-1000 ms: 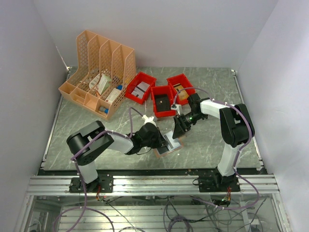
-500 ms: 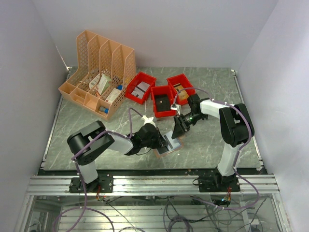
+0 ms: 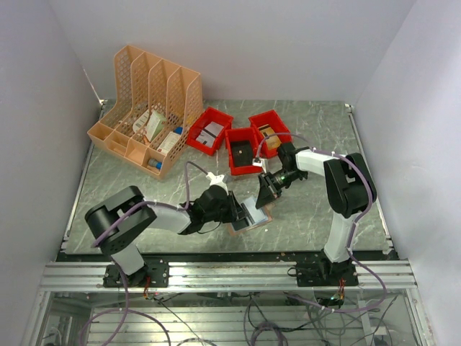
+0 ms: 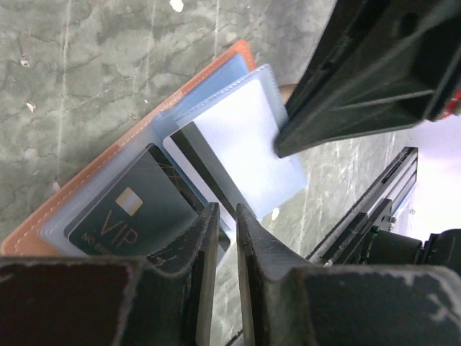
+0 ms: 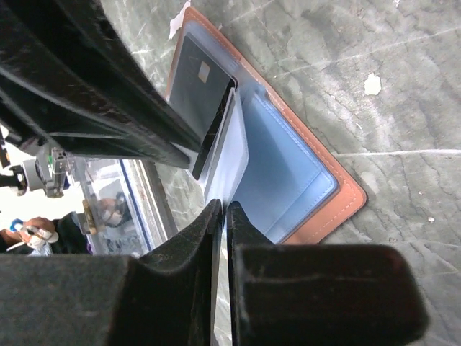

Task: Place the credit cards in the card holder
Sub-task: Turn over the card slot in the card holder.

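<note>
- the card holder [image 3: 252,216] lies open and flat on the table [image 3: 144,187], in the narrow space between the two grippers, its salmon cover down and its clear blue sleeves facing up.
- the left gripper [image 3: 236,210] reaches in low from one side. in its own wrist view the card holder [image 4: 216,79] spreads out just beyond its fingertips [image 4: 248,238].
- the left jaws stand a thin slit apart. a sleeve edge runs toward that slit, but i cannot tell whether they are grasping it or are released.
- a dark card [image 4: 133,213] marked "vip", with a small chip, sits inside a sleeve right in front of the left jaws, touching or nearly touching them.
- a pale card [image 4: 238,137] with a black stripe lies beside the dark card, farther out from the left jaws, partly under a clear sleeve.
- the right gripper [image 3: 259,201] comes from the opposite side, and its tip [image 4: 282,146] meets the far corner of the pale card.
- in the right wrist view the pale card [image 5: 232,144] stands on edge and runs straight into the right gripper [image 5: 222,209]. those jaws are clenched almost together, pinching that thin edge.
- beyond the right jaws, the blue lining of the card holder [image 5: 288,166] lies to one side of the pale card, and the dark card [image 5: 198,79] to the other, up against the left gripper's black finger [image 5: 130,94].
- well behind both grippers sit three red bins [image 3: 243,148] and an orange rack [image 3: 148,101].
</note>
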`<state>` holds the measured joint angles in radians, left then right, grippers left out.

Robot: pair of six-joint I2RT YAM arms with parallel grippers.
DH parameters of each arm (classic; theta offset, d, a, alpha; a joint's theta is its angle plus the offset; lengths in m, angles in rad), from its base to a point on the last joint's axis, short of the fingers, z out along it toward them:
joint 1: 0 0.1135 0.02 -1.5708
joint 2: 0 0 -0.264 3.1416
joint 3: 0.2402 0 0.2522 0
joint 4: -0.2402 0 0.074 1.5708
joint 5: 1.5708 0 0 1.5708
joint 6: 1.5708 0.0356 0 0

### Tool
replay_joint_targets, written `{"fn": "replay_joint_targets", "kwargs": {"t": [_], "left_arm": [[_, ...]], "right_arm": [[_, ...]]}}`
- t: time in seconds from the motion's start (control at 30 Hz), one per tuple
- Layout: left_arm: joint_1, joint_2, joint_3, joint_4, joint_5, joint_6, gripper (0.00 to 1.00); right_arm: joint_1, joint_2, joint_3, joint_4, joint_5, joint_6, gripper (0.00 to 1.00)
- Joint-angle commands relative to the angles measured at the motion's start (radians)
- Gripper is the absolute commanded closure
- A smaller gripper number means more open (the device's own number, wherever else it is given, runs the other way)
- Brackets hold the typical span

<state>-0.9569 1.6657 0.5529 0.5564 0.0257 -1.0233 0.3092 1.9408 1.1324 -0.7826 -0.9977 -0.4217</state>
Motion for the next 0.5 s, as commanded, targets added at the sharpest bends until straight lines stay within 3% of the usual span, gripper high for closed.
{"fn": "replay_joint_targets", "kwargs": {"t": [0.0,0.07,0.47], "left_arm": [[0.004,-0.096,-0.020,-0.072,-0.062,0.043,0.72],[0.005,-0.139,-0.036,-0.097,-0.077,0.047,0.71],[0.007,-0.297,-0.118,-0.178,-0.124,0.042,0.67]], "right_arm": [[0.006,0.005,0.003,0.023,0.011,0.017,0.96],[0.006,0.009,0.005,0.022,-0.007,0.016,1.00],[-0.057,-0.044,0.025,0.018,0.043,0.012,1.00]]}}
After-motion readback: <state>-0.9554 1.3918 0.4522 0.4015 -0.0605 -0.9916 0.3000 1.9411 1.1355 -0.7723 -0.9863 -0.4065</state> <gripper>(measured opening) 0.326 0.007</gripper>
